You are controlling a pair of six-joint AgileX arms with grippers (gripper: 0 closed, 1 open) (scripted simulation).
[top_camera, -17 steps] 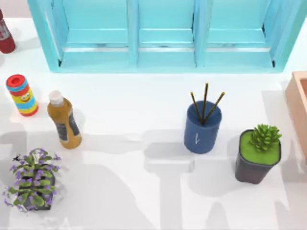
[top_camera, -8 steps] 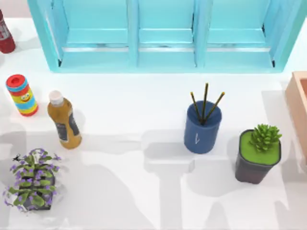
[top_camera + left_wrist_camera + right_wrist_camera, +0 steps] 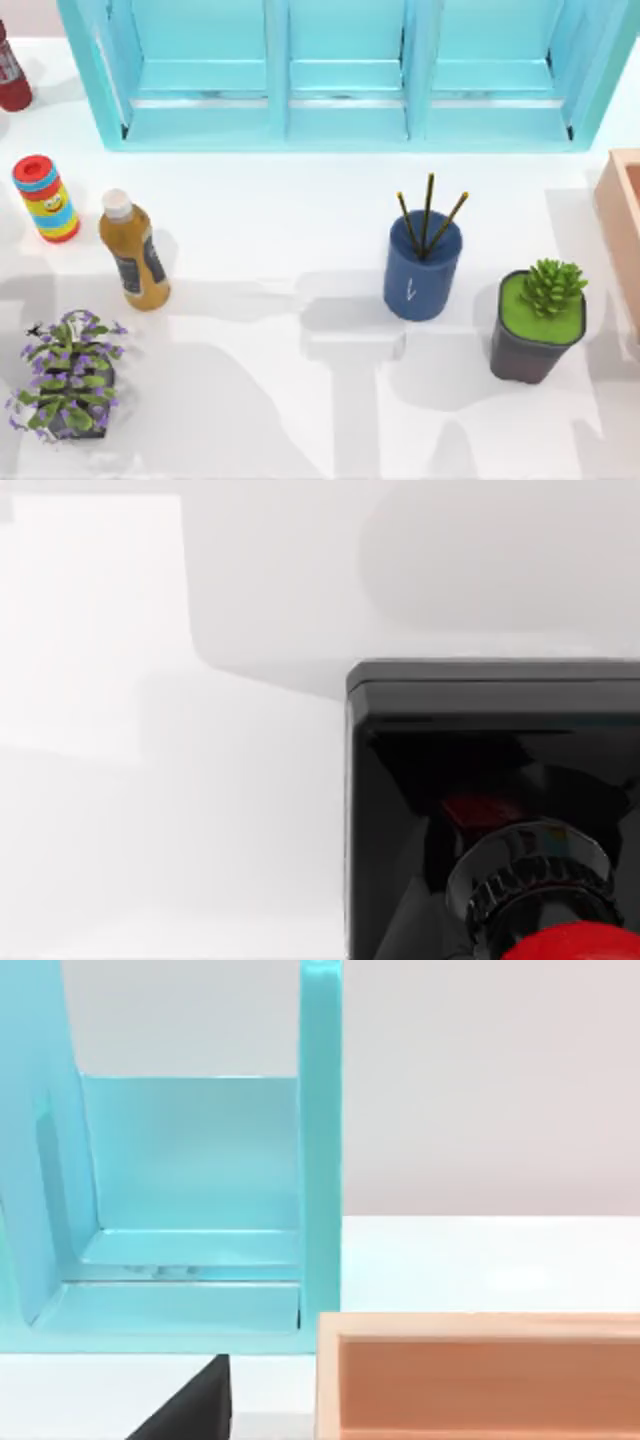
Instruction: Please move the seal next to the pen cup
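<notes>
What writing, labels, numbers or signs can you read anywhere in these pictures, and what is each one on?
No text can be read.
pen cup: a small white mark on its side, no legible character.
striped can: a yellow smiley face, no words.
mustard-brown bottle: a dark label, too blurred to read.
red bottle: a label at the top view's left edge, too blurred to read.
seal: no lettering visible.

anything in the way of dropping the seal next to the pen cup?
Nothing visible left of the cup in the top view: bare table. A succulent pot stands apart on its right, the blue shelf behind. The left wrist view has the seal close, nothing before it.
</notes>
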